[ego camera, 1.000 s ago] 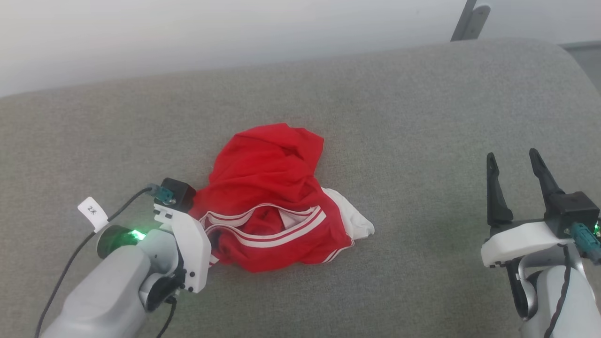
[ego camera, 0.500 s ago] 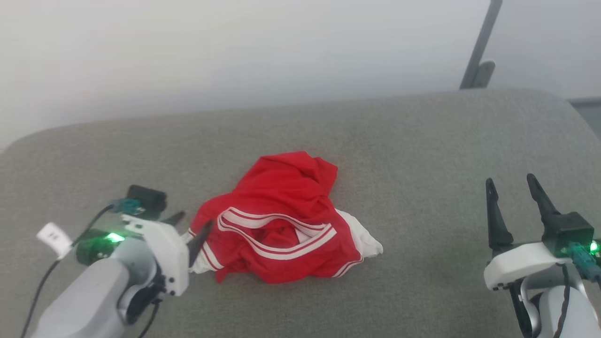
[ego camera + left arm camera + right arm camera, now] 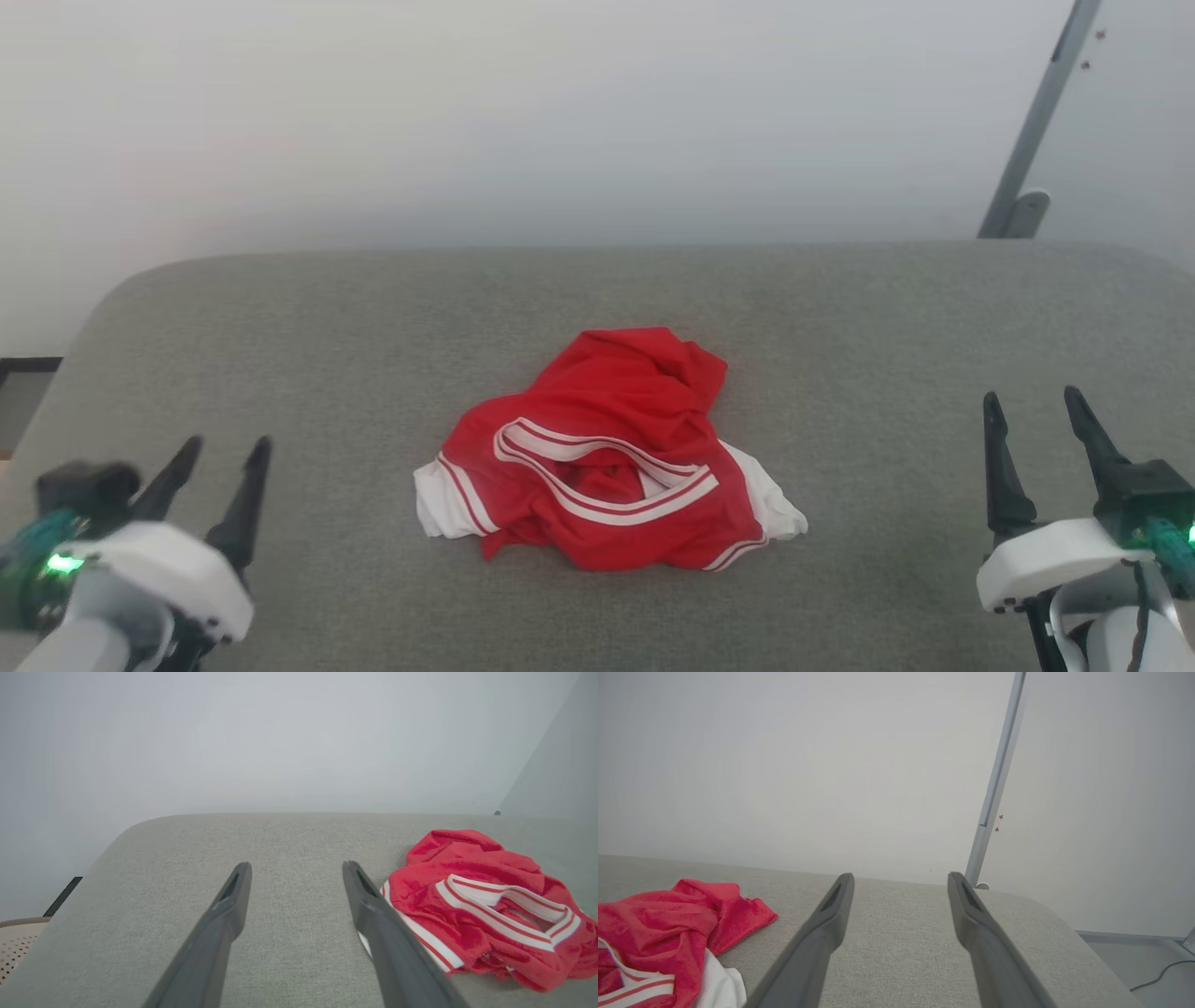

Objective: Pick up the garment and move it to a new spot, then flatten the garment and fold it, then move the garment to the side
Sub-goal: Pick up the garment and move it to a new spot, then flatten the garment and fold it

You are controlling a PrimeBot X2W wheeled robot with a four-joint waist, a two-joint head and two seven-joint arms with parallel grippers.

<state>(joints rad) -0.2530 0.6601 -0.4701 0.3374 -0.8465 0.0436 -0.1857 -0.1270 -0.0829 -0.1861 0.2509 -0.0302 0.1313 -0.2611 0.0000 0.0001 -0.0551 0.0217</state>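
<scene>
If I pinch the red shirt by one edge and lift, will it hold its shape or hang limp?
Probably limp: the shirt lies crumpled in soft folds on the cushion, so it should drape and unfold as it rises. It looks thin, so likely light. A push would probably bunch it rather than slide it on that textured weave.

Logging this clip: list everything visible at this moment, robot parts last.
shirt: one, red with white sleeve ends and striped trim, crumpled mid-cushion
cushion: one, grey, under the shirt
wall: one, white, behind
metal pole: one, grey, far right
perforated object: one, beige, beyond cushion's left edge
cable: one, dark, floor at right
left gripper: one, dark, open, left of shirt
right gripper: one, dark, open, right of shirt
</scene>
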